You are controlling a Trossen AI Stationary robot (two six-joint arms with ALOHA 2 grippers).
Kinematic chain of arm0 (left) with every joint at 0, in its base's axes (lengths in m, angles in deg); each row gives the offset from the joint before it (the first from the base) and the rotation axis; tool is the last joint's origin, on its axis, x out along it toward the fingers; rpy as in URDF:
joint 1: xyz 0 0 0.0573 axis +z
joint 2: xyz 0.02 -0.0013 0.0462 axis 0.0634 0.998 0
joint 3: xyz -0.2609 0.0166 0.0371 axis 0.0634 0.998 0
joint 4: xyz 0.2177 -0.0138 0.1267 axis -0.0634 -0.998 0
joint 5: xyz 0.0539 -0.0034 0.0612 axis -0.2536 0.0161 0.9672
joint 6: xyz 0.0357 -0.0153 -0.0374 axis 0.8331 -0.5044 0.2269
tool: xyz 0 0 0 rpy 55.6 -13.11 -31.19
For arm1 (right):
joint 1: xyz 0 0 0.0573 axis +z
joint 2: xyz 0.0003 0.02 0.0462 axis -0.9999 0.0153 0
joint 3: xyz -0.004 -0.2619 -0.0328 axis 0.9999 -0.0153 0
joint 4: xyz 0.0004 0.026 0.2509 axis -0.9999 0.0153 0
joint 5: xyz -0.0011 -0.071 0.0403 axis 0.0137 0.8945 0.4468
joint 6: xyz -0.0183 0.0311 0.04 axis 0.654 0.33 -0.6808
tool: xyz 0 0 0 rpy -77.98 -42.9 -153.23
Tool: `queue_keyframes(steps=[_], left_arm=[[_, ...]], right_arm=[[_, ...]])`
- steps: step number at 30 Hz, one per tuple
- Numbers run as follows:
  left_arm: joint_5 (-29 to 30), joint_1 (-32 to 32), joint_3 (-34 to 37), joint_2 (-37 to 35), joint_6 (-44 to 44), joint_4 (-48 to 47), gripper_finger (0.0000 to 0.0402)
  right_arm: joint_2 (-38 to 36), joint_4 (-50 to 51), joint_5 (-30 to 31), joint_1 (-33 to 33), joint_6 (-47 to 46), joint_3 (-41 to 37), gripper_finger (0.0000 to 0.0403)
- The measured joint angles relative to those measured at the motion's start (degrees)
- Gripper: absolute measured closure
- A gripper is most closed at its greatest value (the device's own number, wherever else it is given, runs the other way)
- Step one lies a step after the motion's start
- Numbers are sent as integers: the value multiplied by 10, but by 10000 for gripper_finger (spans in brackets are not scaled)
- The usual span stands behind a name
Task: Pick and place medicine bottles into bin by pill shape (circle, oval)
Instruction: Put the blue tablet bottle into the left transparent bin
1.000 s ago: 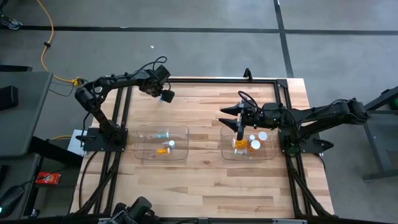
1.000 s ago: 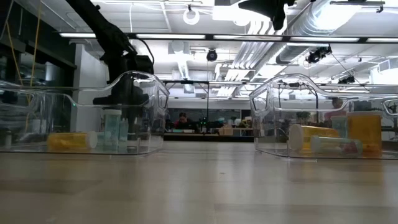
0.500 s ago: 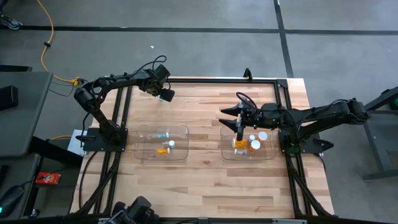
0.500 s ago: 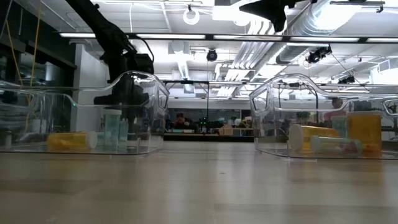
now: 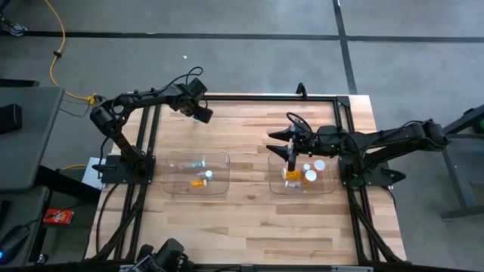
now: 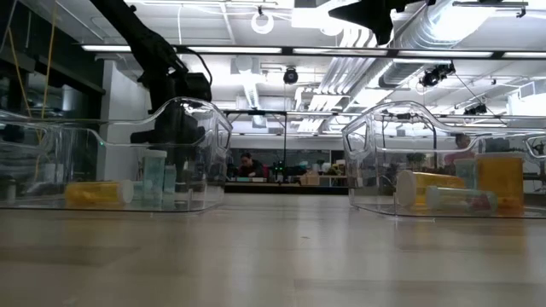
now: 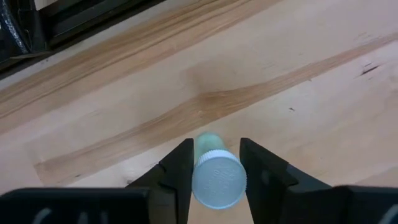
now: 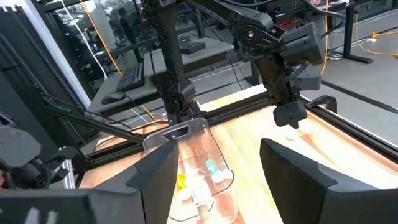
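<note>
High view is showing the left gripper hovering over the wooden table in the upper left of the table's area, well apart from both bins; left wrist view is showing its two dark fingers closing narrowly on a pale teal bottle, gripping it at the sides just below the white cap; the bottle's long axis is running away from the camera toward the tabletop, cap end facing the lens, body pointing down at the wood.

The right gripper is hanging over the left edge of the right bin, right of centre in the high view; right wrist view is showing its fingers spread wide with nothing between them.

The left bin, left of centre, is holding a teal bottle and an amber bottle lying on their sides, plus one standing upright with its cap up; low view is showing the amber one lying along the bin floor; the right bin is holding amber and clear bottles, some lying, some showing white caps upward.
</note>
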Motion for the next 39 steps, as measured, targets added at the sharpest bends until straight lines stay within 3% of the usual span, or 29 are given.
queue_keyframes(steps=[13, 22, 26, 31, 36, 39], left_arm=[[-55, -1, -27, -20, 35, -20, 301], [-182, -52, -47, -176, 68, 44, 300], [-184, -127, -13, -262, 53, 142, 300], [-182, -248, 84, -345, 39, 321, 300], [-171, -359, 192, -376, 3, 508, 300], [-127, -414, 235, -376, -9, 586, 300]], right_arm=[[0, 0, 0, 0, -2, 0, 183], [0, 0, 0, 0, 0, 0, 183], [0, 0, 0, 0, 0, 0, 183], [0, 0, 0, 0, 0, 0, 183], [0, 0, 0, 0, 5, 0, 183], [0, -3, 0, 0, 20, 0, 183]])
